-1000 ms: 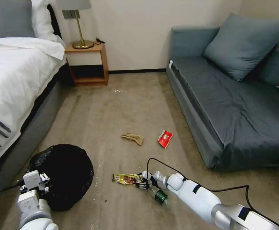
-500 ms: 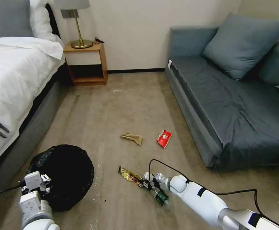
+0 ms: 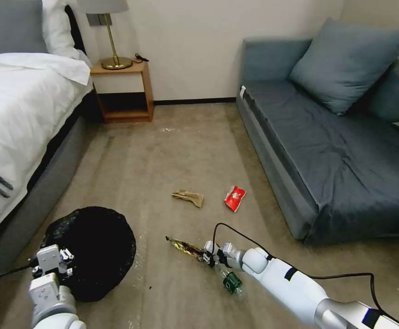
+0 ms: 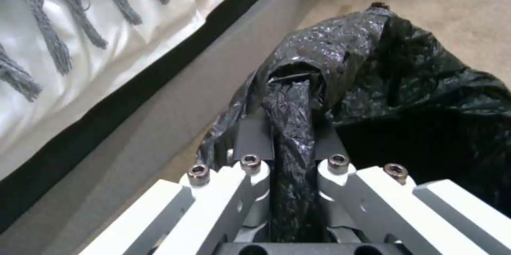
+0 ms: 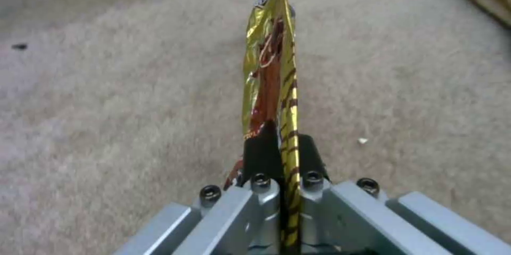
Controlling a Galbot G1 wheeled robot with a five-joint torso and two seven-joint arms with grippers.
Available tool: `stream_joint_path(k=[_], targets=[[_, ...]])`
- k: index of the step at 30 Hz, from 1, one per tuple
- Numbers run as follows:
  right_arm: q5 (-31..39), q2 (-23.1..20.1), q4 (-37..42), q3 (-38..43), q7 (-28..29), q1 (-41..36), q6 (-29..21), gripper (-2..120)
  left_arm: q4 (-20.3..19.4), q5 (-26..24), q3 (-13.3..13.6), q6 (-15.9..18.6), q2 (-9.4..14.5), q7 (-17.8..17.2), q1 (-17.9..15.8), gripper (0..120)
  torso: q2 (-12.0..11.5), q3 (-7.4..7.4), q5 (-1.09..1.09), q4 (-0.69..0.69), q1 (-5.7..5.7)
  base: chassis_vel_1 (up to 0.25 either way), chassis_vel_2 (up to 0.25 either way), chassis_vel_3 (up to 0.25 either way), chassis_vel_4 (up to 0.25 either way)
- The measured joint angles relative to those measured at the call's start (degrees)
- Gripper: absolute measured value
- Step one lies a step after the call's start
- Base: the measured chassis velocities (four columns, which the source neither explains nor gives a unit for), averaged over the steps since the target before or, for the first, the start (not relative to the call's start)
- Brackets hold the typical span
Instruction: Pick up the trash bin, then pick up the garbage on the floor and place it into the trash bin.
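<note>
The black bag hides my trash bin, which my left gripper pinches at the rim beside the bed. My right gripper pinches the gold wrapper, now lifted edge-on, beside the bottle.

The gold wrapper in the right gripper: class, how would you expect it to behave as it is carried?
The wrapper is thin crinkled foil, so probably very light and floppy. The right gripper pinches only one end, so the free end may sag or flutter. Its glossy film could slip.
</note>
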Motion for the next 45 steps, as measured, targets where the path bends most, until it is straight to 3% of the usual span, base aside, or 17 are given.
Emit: stream_joint_path(k=[7, 13, 24, 30, 45], targets=[[4.12, -1.29, 6.04, 2.79, 1.84, -2.13, 0.08, 0, -0.03, 0.01, 0.03, -0.16, 0.15, 0.07, 0.07, 7, 0.0, 0.0, 0.0, 0.0, 0.0, 0.0, 0.0, 0.0, 0.0], [14.35, -3.17, 18.92, 3.31, 5.59, -4.69, -1.1, 0, -0.88, -0.19, 0.25, -0.16, 0.19, 0.68, 0.25, 7, 0.0, -0.01, 0.0, 0.0, 0.0, 0.0, 0.0, 0.0, 0.0], [28.54, -5.85, 38.76, -7.02, 11.22, -4.44, -7.27, 0, -1.61, -2.04, 0.69, -2.12, 0.4, 3.44, 0.05, 7, 0.0, -0.01, 0.0, 0.01, 0.0, 0.0, 0.0, 0.0, 0.0], [30.59, -4.92, 40.57, -10.31, 11.91, -2.88, -9.96, 0, -1.24, -3.06, 0.8, -3.19, 0.73, 4.26, -0.5, 7, 0.0, -0.01, -0.01, 0.01, 0.0, 0.0, 0.0, 0.0, 0.0], [26.44, -3.77, 34.18, -14.18, 14.64, 2.76, -11.98, 0, 0.61, -3.44, 1.32, -5.98, 0.68, 8.89, -1.27, 7, 0.0, 0.0, 0.0, 0.0, 0.0, 0.0, 0.0, 0.0, 0.0]])
